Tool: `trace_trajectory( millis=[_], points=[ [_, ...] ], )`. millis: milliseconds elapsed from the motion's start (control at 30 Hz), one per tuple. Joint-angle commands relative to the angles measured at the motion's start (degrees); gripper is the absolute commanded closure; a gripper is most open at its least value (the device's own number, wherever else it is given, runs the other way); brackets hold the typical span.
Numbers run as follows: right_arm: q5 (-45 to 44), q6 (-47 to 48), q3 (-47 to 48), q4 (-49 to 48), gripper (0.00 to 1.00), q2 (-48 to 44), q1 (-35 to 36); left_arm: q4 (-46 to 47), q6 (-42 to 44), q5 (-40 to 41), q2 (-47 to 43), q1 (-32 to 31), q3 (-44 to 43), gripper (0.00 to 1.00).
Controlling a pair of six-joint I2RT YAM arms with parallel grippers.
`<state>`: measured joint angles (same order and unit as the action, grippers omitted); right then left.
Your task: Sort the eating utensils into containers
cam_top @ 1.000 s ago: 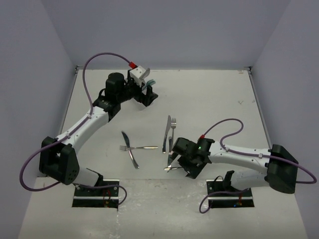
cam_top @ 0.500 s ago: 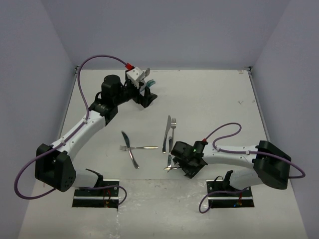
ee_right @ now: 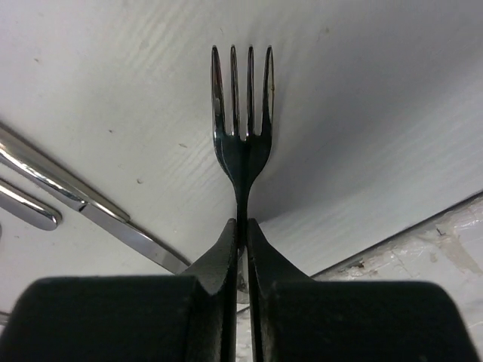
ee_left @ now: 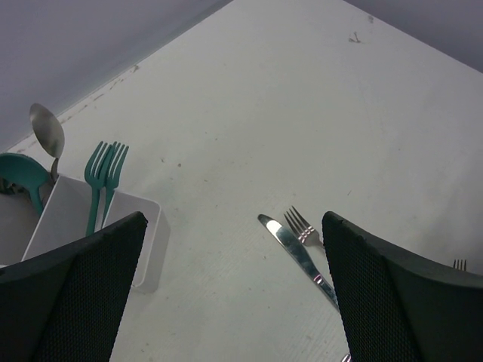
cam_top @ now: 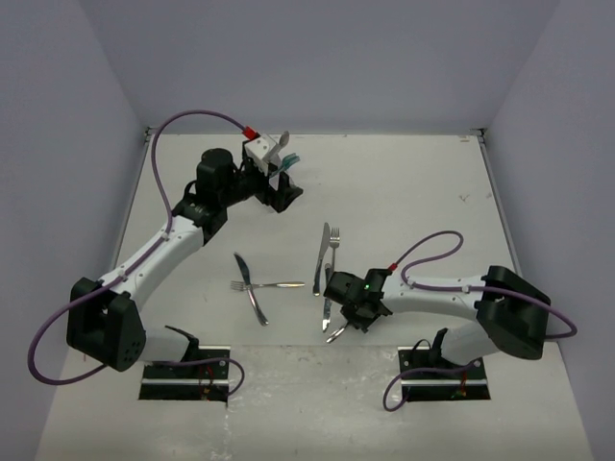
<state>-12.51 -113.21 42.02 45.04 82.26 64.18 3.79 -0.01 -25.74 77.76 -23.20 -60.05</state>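
Observation:
My right gripper [ee_right: 243, 226] is shut on the neck of a silver fork [ee_right: 241, 113], whose tines point away just above the table. In the top view this gripper [cam_top: 348, 312] sits low at the near middle, the fork [cam_top: 336, 333] poking out toward the near edge. The white containers [ee_left: 143, 226] hold two teal forks [ee_left: 102, 170], a silver spoon [ee_left: 47, 132] and a teal spoon [ee_left: 19, 170]. My left gripper [ee_left: 234, 286] hangs open and holds nothing, right beside the containers [cam_top: 264, 152] at the far left.
A silver knife [cam_top: 322, 254] and fork [cam_top: 334, 245] lie side by side mid-table. Left of them another fork [cam_top: 274, 285] crosses a slim silver utensil [cam_top: 250, 286]. More handles [ee_right: 68, 192] lie just left of my right gripper. A taped seam [ee_right: 423, 241] runs near the table's front.
My right gripper has slid a little left, dropped to the table and closed from open onto the silver fork. The left arm has barely shifted by the containers.

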Motion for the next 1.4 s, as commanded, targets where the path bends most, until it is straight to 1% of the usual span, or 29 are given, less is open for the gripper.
trace_trajectory(
  millis=[0,67,133,167,200,233,267,300,333,367,400,433,467,533,567,600,633,667,700,733,867,1000,1033,1100,1167,1200,1300,1333,1367],
  points=[
    [-11.63,-7.49,3.59,6.82,1.00,-0.51,0.42,2.89,-1.56,-1.86,-2.08,0.35,0.29,0.00],
    [-17.77,-1.35,6.40,8.31,1.00,-1.22,0.33,3.94,-3.40,-3.78,-1.82,0.35,0.38,0.00],
    [-23.23,6.99,8.85,7.18,1.00,-3.24,0.15,4.47,-5.08,-7.46,-1.12,0.35,-0.06,0.00],
    [-28.22,12.87,9.65,7.17,1.00,-4.11,0.15,5.25,-7.78,-8.62,-0.94,0.35,-0.15,0.00],
    [-30.62,17.27,10.36,6.21,1.00,-6.39,-0.02,6.22,-9.90,-10.80,-0.50,0.35,0.28,0.00],
    [-32.21,22.10,11.06,4.90,1.00,-7.54,-0.37,7.97,-12.44,-11.09,-0.33,0.35,1.07,0.00],
    [-33.27,32.33,12.11,1.32,1.00,-8.68,-1.94,13.99,-19.00,-11.87,-0.15,0.26,2.30,0.00],
    [-32.06,39.31,12.38,-2.98,1.00,-10.09,-3.17,17.36,-21.76,-13.53,0.55,0.26,4.57,0.00],
    [-29.87,45.73,11.95,-11.81,1.00,-12.88,-6.06,20.17,-23.79,-14.86,0.99,0.26,5.03,0.00],
    [-26.37,59.20,10.81,-17.56,1.00,-14.57,-7.74,21.07,-26.77,-15.39,1.78,0.26,5.55,0.00],
    [-16.76,64.99,9.32,-23.79,1.00,-16.41,-9.41,21.25,-27.40,-16.88,1.96,0.17,5.65,0.00],
    [-11.10,74.44,6.18,-34.03,1.00,-19.73,-12.91,21.17,-28.11,-17.06,1.87,0.17,5.82,0.00],
    [-7.39,76.97,5.01,-37.18,1.00,-20.99,-14.51,21.08,-28.72,-17.07,1.00,-0.52,6.87,0.00],
    [2.26,83.99,5.43,-40.89,1.00,-21.70,-18.28,20.38,-28.55,-12.87,-0.58,-1.67,8.89,0.00],
    [2.67,85.94,6.49,-40.73,1.00,-21.18,-18.74,20.38,-28.64,-8.93,-2.15,-3.15,10.81,0.00],
    [4.58,88.05,7.80,-40.12,1.00,-20.30,-19.18,20.29,-29.16,-6.98,-2.69,-3.86,11.62,0.00],
    [7.21,90.16,11.12,-38.20,1.00,-19.16,-19.36,20.99,-30.56,-5.74,-3.13,-4.48,12.15,0.00],
    [8.89,90.88,12.55,-37.75,1.00,-16.89,-19.45,21.08,-30.84,-5.12,-3.40,-5.70,12.24,0.00],
    [12.04,92.28,15.34,-36.61,1.00,-15.65,-19.45,21.34,-31.36,-2.76,-3.31,-6.41,12.15,0.00],
    [12.16,92.38,16.24,-36.08,1.00,-14.68,-19.53,21.34,-31.80,-1.17,-3.40,-7.72,12.15,0.00],
    [14.01,94.40,18.97,-36.07,1.00,-10.46,-19.45,21.43,-32.95,5.85,-3.40,-8.26,12.15,0.00],
    [15.23,93.35,22.48,-35.81,1.00,-7.39,-19.62,20.91,-33.30,9.38,-3.40,-8.35,12.15,0.00],
    [15.85,93.34,22.84,-35.81,1.00,-7.11,-19.62,20.38,-33.73,10.26,-3.49,-8.44,12.06,0.01],
    [15.68,93.26,23.28,-35.81,1.00,-6.67,-19.71,20.29,-33.83,12.80,-3.66,-8.53,12.50,0.06],
    [16.20,92.99,23.11,-35.98,1.00,-7.02,-19.71,20.38,-34.53,13.95,-3.58,-8.44,12.94,0.14],
    [16.29,92.65,22.76,-36.42,1.00,-7.29,-19.71,20.55,-35.05,14.48,-3.58,-8.44,13.12,0.16],
    [15.86,92.20,22.41,-36.42,1.00,-7.73,-19.71,22.48,-36.28,13.96,-3.49,-8.44,14.43,0.24],
    [15.77,92.20,22.32,-36.34,1.00,-7.90,-19.71,23.10,-36.81,13.35,-3.31,-8.44,14.87,0.32],
    [15.33,92.12,22.23,-36.42,1.00,-7.99,-19.71,23.54,-37.16,11.95,-3.05,-8.53,14.88,0.36]
  ],
)
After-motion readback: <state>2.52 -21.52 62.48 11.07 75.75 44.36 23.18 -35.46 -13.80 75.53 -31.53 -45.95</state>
